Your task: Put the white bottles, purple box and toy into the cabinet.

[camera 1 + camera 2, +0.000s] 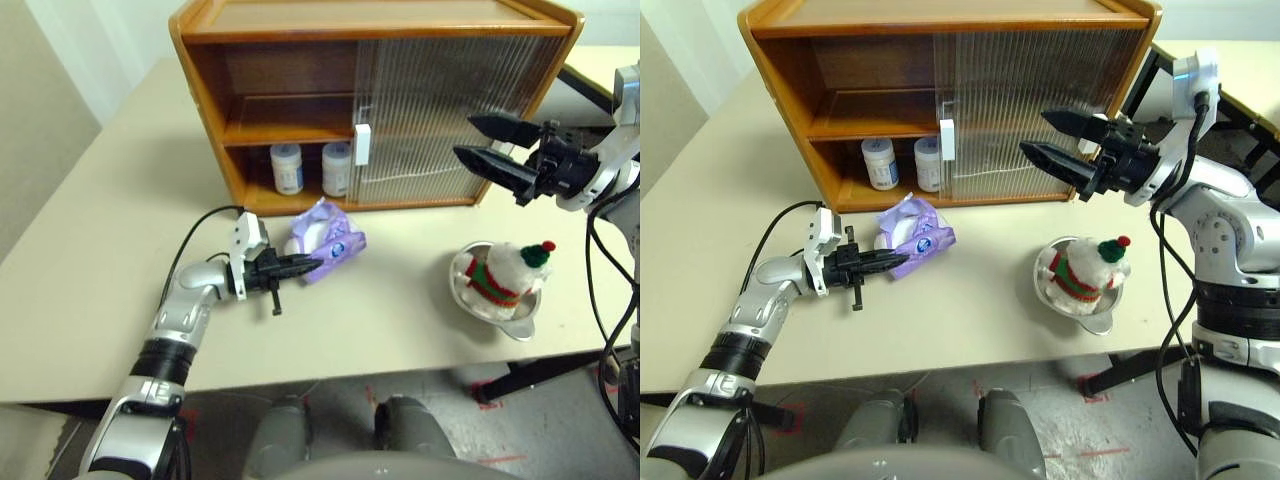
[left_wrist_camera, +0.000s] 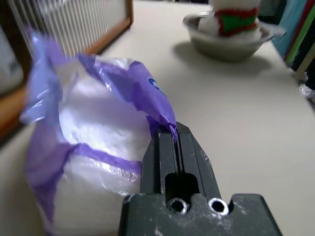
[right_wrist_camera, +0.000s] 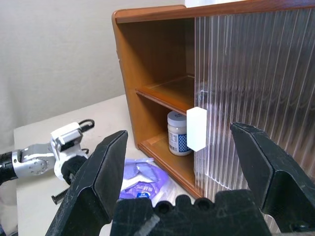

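**Purple box pinched, bottles shelved**

My left gripper [image 1: 305, 265] is clenched on the wrap of the purple box [image 1: 325, 238], on the surface [image 1: 90, 290] just before the cabinet [image 1: 375, 95]. Two white bottles [image 1: 310, 168] stand inside on the bottom level. Toy [image 1: 505, 272] sits in a metal bowl [image 1: 520, 320]. My right gripper [image 1: 490, 145] hangs spread wide before the ribbed door [image 1: 450, 110].

Both arms are silver-grey metal with black ribbed bands at the joints and black cables looping along them. Each ends in a black tool, left tool [image 1: 300, 266] and right tool [image 1: 488, 143], with two tapered fingers [image 3: 101, 169] and a white wrist block. Two bright screws sit in the left tool's base.
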Controlling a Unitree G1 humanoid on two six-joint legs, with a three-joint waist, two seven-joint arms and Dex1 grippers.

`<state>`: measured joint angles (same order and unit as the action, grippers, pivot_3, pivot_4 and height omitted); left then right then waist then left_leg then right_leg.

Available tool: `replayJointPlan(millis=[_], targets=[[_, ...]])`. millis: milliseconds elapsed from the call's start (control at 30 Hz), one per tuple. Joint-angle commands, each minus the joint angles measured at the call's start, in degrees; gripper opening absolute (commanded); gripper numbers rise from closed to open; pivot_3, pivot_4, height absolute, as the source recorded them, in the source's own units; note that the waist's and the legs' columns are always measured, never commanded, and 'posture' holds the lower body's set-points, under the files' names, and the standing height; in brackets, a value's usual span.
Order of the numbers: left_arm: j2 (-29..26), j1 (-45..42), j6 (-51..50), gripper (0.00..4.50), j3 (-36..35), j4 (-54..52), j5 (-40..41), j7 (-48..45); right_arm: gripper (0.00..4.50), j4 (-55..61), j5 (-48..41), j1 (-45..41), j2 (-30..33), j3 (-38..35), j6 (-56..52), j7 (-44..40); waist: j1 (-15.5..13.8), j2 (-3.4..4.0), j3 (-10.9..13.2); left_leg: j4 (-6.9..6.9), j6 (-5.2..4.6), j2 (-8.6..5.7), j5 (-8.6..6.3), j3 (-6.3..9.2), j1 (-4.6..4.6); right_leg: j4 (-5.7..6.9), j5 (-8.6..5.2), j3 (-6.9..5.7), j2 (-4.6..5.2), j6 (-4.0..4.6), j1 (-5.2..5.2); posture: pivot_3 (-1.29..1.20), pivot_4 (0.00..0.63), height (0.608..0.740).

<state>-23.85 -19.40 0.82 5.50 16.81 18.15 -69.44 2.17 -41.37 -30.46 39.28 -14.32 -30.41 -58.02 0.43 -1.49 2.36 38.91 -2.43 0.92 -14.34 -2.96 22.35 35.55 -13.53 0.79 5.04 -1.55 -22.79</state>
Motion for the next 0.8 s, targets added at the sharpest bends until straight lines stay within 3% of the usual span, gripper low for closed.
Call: replayJointPlan(millis=[33, 400, 800], targets=[[-1.3, -0.5, -5.3, 0.03, -0.8, -8.9, 3.6, 0.2, 4.5, -0.5, 0.6, -0.7, 0.0, 0.1, 1.2, -0.5, 0.0, 0.0, 0.0, 0.0, 0.0, 0.0, 0.0, 0.0, 0.0, 0.0, 0.0, 0.0, 0.0, 0.0, 0.0, 0.02, 0.0, 0.74], [-5.0, -5.1, -19.2, 0.03, -7.5, -24.5, 12.8, 7.8, 4.5, -2.0, 1.1, -1.6, -0.6, 1.0, 1.8, -1.1, -0.1, -0.02, 0.0, -0.01, -0.09, -0.01, 0.05, 0.0, -0.03, 0.02, -0.06, 0.02, -0.06, -0.09, 0.03, 0.04, 0.0, 0.74], [-2.6, -11.3, -24.4, 0.03, -12.8, -21.9, 12.9, 23.6, 4.5, -2.4, 1.5, -2.0, -1.4, 1.0, 1.9, -1.4, -0.8, -0.03, 0.0, 0.0, -0.14, -0.05, 0.08, 0.02, -0.03, 0.01, -0.05, 0.07, -0.1, -0.14, 0.07, 0.04, 0.0, 0.74]])
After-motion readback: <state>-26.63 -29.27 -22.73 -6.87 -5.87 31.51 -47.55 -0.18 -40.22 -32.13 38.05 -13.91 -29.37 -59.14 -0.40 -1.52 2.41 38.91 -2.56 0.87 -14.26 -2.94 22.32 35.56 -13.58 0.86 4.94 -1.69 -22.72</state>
